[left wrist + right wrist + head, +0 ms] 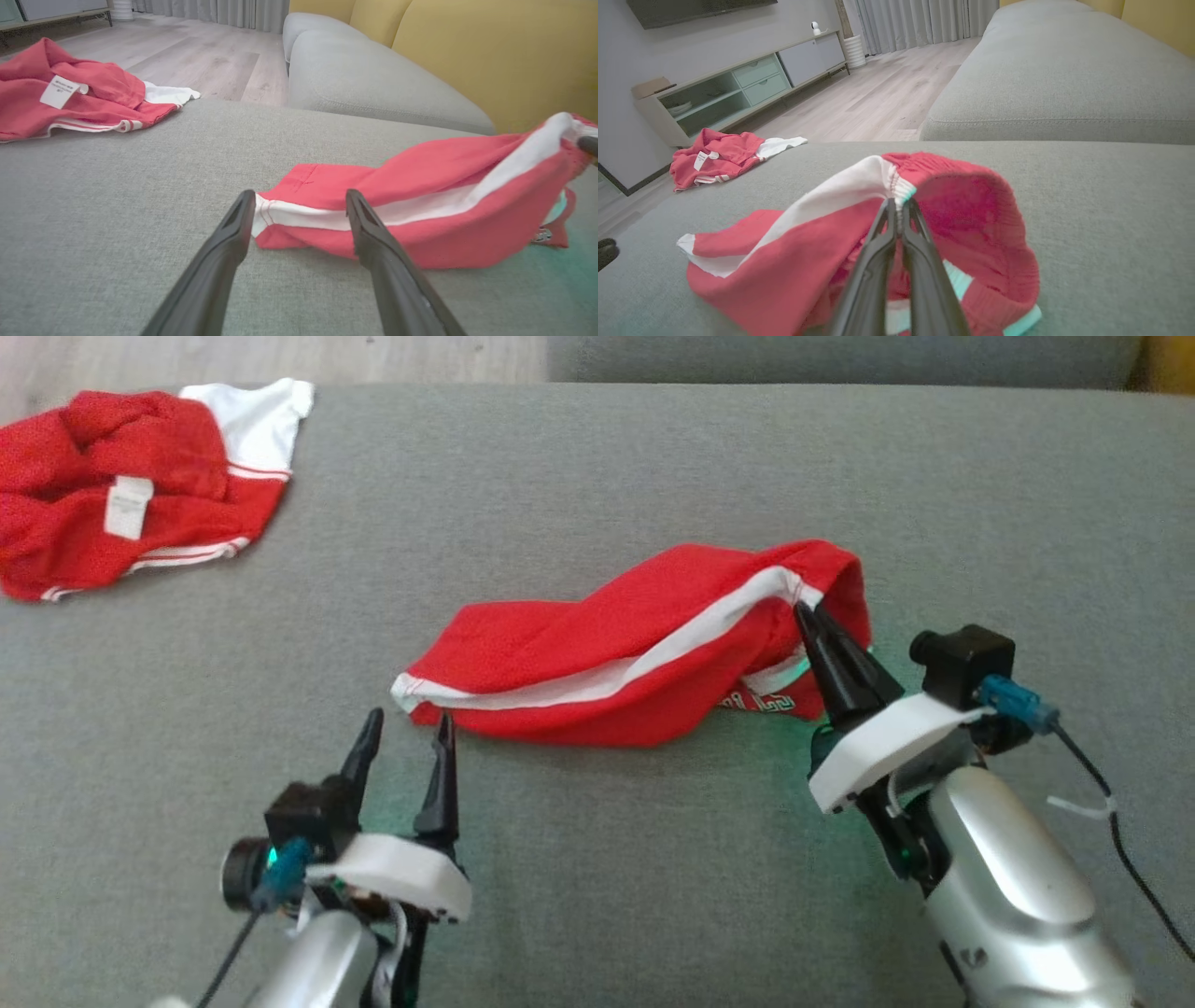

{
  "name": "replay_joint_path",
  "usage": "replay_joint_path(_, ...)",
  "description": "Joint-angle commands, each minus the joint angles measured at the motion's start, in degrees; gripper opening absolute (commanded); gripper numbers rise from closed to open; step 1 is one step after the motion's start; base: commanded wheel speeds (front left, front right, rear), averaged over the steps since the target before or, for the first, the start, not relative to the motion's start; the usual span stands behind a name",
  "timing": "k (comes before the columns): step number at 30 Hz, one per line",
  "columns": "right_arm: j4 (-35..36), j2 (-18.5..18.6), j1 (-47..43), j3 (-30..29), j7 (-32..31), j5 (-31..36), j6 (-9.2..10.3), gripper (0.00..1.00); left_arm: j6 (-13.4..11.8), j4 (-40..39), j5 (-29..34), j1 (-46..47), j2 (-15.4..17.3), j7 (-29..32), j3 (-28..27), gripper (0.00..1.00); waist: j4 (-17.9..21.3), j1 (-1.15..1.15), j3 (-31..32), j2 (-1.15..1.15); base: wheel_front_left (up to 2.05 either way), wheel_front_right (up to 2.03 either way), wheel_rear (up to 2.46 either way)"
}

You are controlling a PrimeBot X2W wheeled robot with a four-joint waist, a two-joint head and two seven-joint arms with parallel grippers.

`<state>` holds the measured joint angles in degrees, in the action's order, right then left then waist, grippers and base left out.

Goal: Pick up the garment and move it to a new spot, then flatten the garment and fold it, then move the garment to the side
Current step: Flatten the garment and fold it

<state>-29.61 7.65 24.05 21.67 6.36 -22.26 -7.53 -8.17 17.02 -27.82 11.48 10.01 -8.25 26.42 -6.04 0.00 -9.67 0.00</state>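
We log a grey sofa seat spanning the head view. The red shorts, with a white stripe down the side, lie near its middle, stretched between the two arms. Their waistband end is raised off the seat on the right. A second red garment sits crumpled at the far left corner, well apart. The right gripper has its fingers pressed together on the waistband edge at the stripe, holding it up. The left gripper hovers at the hem end, fingers spread wide, gripping nothing. A white label shows on the second garment.
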Motion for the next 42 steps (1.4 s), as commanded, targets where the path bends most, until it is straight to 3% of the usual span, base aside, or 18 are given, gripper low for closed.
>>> replay_joint_path(1,2.6,0.0,-0.5,0.8,-0.5,0.2,0.04,0.00,-0.1,0.8,-0.6,3.5,0.4,1.2,-2.1,1.00,1.0,0.00,-0.7,0.00,0.00,0.00,0.00)
replay_joint_path(5,4.2,0.2,-0.9,0.9,-1.2,0.2,0.04,0.00,-0.1,5.8,-1.8,6.6,0.2,3.8,-2.7,1.00,2.4,0.00,-1.7,0.00,0.00,0.00,0.00)
replay_joint_path(18,5.7,0.0,-0.8,0.8,-2.1,0.7,0.04,0.00,2.8,13.0,-3.2,10.4,0.6,2.5,-3.1,1.00,4.0,0.00,-3.7,0.00,0.00,0.00,0.00)
replay_joint_path(19,5.7,0.0,-0.8,0.6,-2.1,0.7,0.04,0.00,3.2,13.3,-3.3,10.5,0.5,2.6,-2.8,0.97,4.0,0.00,-3.7,0.00,0.00,0.00,0.00)
replay_joint_path(20,5.6,0.0,-0.7,0.5,-2.1,0.7,0.04,0.00,3.7,13.5,-3.4,10.6,0.4,2.6,-2.6,0.81,4.0,0.00,-3.8,0.00,0.00,0.00,0.00)
replay_joint_path(21,5.6,0.0,-0.7,0.4,-2.1,0.8,0.04,0.00,3.9,13.7,-3.4,10.6,0.4,2.6,-2.4,0.55,4.0,0.00,-3.8,0.00,0.00,0.00,0.00)
replay_joint_path(25,5.6,-0.2,-0.7,-0.2,-1.9,1.1,0.04,0.00,4.9,13.6,-3.2,10.6,0.4,1.3,-1.8,0.02,4.0,0.00,-3.9,0.00,0.00,0.00,0.00)
replay_joint_path(42,5.1,-0.7,-1.2,-1.3,-1.3,1.4,0.04,0.00,5.4,10.6,-1.9,10.8,1.4,-3.3,-0.8,0.00,3.7,0.00,-2.5,0.00,0.00,0.00,0.00)
